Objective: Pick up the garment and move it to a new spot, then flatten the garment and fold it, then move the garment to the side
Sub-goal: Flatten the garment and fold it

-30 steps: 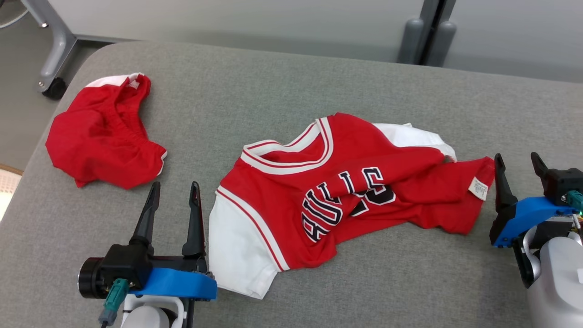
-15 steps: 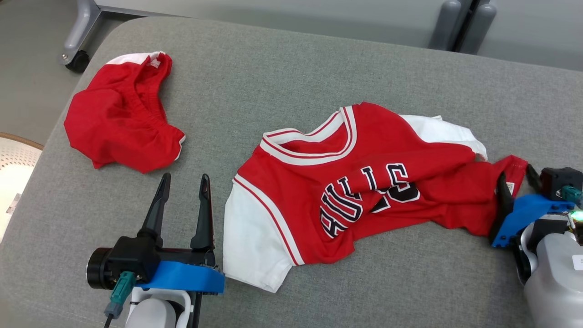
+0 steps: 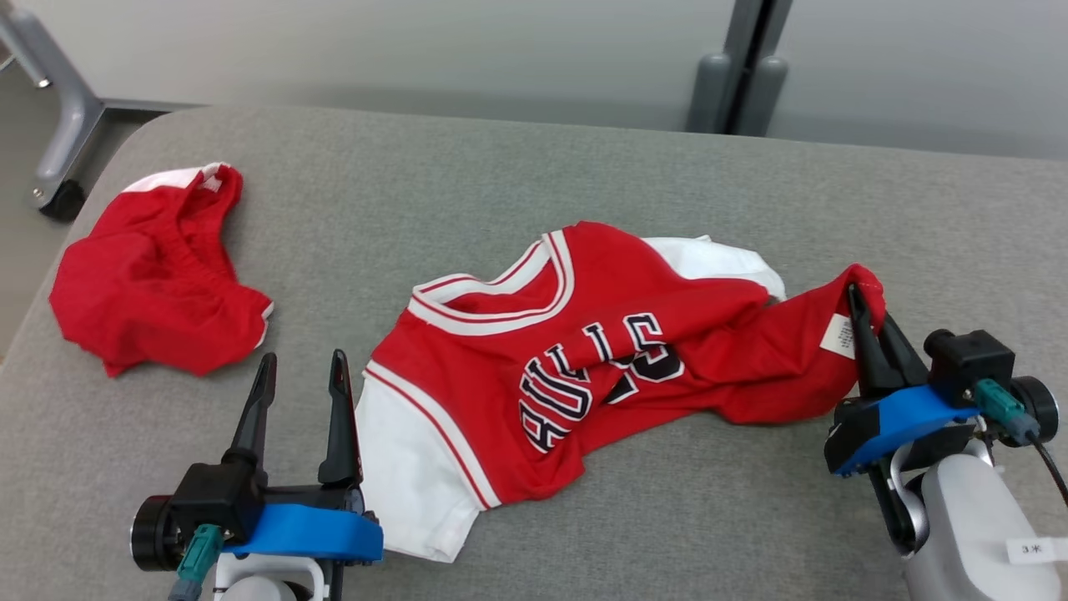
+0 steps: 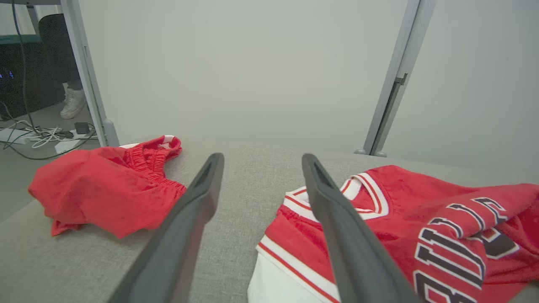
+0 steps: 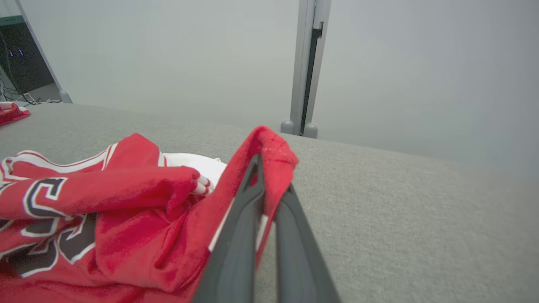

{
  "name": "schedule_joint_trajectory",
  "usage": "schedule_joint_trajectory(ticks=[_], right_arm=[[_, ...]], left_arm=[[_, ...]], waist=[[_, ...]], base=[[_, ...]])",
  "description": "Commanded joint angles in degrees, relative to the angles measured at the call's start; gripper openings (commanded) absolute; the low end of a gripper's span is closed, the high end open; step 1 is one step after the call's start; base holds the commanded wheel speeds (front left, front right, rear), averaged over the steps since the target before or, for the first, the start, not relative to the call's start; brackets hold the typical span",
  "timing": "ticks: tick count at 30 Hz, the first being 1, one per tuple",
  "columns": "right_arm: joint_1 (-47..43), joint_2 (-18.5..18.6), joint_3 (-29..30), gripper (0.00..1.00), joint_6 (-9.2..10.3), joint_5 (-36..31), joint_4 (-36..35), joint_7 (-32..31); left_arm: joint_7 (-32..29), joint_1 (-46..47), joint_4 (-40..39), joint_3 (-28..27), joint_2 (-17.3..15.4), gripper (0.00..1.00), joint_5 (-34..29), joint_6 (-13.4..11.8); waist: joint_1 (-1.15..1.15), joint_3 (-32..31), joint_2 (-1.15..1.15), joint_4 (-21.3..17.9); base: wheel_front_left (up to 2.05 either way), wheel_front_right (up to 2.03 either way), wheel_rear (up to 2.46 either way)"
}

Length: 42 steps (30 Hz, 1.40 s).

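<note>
The garment, a red jersey [image 3: 584, 351] with white sleeves and dark lettering, lies crumpled in the middle of the grey padded table [image 3: 501, 184]. My right gripper [image 3: 863, 313] is shut on the jersey's right hem corner, beside the white label, and that corner is raised off the table. In the right wrist view the red cloth [image 5: 126, 189] drapes over my right gripper [image 5: 269, 176]. My left gripper [image 3: 300, 371] stands open just left of the jersey's white sleeve, with nothing in it. The left wrist view has the jersey [image 4: 400, 210] to the right of the left gripper [image 4: 261, 162].
Red shorts [image 3: 150, 267] lie bunched at the table's far left; they also appear in the left wrist view [image 4: 105, 185]. A grey post [image 3: 734, 83] stands behind the table, and a wheeled frame leg [image 3: 54, 179] is off its left corner. Cables [image 4: 38, 136] lie on the floor.
My right gripper has moved in from beside the hem, shut on the jersey's right corner and raised it. The left gripper has stayed open. The head camera has shifted.
</note>
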<state>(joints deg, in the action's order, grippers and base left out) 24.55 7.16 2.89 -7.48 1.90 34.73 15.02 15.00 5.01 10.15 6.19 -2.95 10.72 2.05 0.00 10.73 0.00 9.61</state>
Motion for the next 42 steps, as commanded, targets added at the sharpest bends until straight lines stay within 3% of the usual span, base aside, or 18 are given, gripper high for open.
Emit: schedule_joint_trajectory(ticks=[1, 7, 16, 22, 27, 33, 42], right_arm=[[-2.3, -0.4, -1.2, 0.00, -0.03, 0.8, -3.3, 0.2], [-10.4, -1.2, -4.4, 0.00, -0.03, 3.9, -19.3, -1.9], [-25.0, -3.0, -6.5, 0.00, -0.03, 7.2, -45.2, -15.4], [-34.1, -4.0, -4.8, 0.00, -0.03, 10.3, -56.9, -22.4], [-39.5, -4.3, -1.2, 0.00, -0.04, 15.6, -63.5, -26.0], [-40.0, -4.3, -1.1, 0.00, -0.03, 18.9, -67.2, -27.0], [-34.8, -4.3, -3.1, 0.00, -0.03, 16.7, -71.0, -26.3]], left_arm=[[0.3, -0.7, -0.1, -0.6, 0.1, 1.00, -0.4, 0.1], [0.3, -2.4, -0.3, -2.2, 0.1, 1.00, -0.6, 0.3], [0.3, -3.0, -0.6, -3.4, 0.1, 1.00, -0.4, 0.1], [0.3, -2.5, -0.6, -4.6, 0.1, 1.00, -0.2, 0.6], [0.3, -1.9, -1.5, -4.8, 0.1, 1.00, -0.8, 0.3], [0.3, -1.2, -1.8, -4.6, 0.1, 1.00, -1.2, 0.0], [0.3, -2.4, -1.6, -4.2, 0.1, 1.00, -0.9, -0.4]], waist=[[0.00, -2.5, 0.00, -2.9], [0.00, -4.3, 0.00, -6.6], [0.00, -4.2, 0.00, -9.3], [0.00, -3.7, 0.00, -11.2], [0.00, -2.3, 0.00, -13.7], [0.00, -1.5, 0.00, -14.9], [0.00, -2.9, 0.00, -14.4]], base=[[0.00, 0.00, 0.00], [0.00, 0.00, 0.00], [0.00, 0.00, 0.00], [0.00, 0.00, 0.00], [0.00, 0.00, 0.00], [0.00, 0.00, 0.00], [0.00, 0.00, 0.00]])
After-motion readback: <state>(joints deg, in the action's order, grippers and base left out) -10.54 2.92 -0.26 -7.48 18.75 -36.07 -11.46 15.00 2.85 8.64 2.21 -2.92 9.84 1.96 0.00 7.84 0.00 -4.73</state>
